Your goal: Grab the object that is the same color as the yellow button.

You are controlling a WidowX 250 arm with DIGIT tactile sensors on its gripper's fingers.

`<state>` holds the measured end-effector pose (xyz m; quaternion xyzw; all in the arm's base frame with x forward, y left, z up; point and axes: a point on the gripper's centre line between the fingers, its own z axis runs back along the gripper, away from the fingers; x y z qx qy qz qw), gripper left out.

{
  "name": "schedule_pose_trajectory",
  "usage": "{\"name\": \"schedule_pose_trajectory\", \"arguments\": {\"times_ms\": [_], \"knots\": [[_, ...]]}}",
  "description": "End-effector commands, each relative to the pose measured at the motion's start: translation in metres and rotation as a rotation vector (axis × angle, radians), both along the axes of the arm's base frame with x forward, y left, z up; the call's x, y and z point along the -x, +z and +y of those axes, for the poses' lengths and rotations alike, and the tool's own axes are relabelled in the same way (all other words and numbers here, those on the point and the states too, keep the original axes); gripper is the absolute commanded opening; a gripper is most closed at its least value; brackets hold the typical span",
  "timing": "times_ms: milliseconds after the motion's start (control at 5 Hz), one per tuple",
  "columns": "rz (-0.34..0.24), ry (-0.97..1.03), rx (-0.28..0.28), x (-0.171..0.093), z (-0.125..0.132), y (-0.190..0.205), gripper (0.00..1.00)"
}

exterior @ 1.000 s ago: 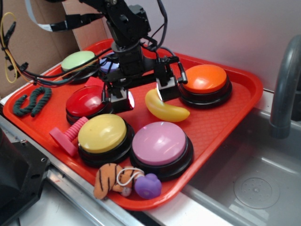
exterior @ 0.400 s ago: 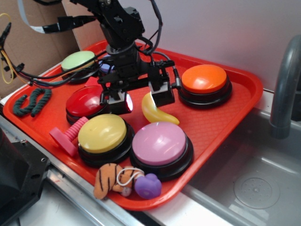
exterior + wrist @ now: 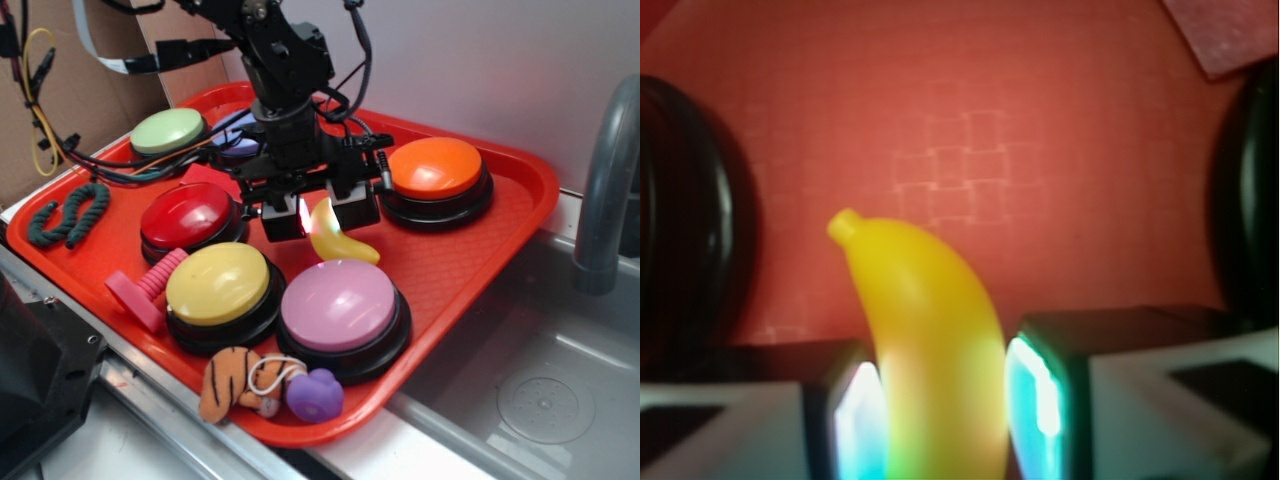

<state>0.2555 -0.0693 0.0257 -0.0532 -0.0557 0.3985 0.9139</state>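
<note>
A small glossy yellow toy banana [image 3: 342, 246] lies on the red tray [image 3: 480, 262], between the orange and pink dome buttons. My gripper [image 3: 318, 222] reaches down from above and is shut on the banana's upper end. In the wrist view the banana [image 3: 925, 300] stands between the two lit pads [image 3: 1032, 400], which press on both of its sides, and its stem tip points away over the tray floor. The yellow button [image 3: 217, 282], a dome on a black base, sits at the tray's front left, apart from the gripper.
Around the banana stand an orange button [image 3: 435, 168], a pink button [image 3: 338, 303], a red button [image 3: 185, 213] and a pale green button [image 3: 167, 130]. A pink spool [image 3: 140, 293], a tiger plush [image 3: 232, 380] and a purple toy [image 3: 315, 393] lie along the front. A sink [image 3: 560, 390] lies to the right.
The gripper has shifted right and its jaws have come together from wide apart onto the banana. The banana has turned more upright and slid slightly left.
</note>
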Motion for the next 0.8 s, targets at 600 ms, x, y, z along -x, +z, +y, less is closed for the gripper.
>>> {"name": "schedule_pose_trajectory", "arguments": {"times_ms": [600], "knots": [[-0.007, -0.085, -0.080, -0.006, 0.019, 0.071, 0.00]]}}
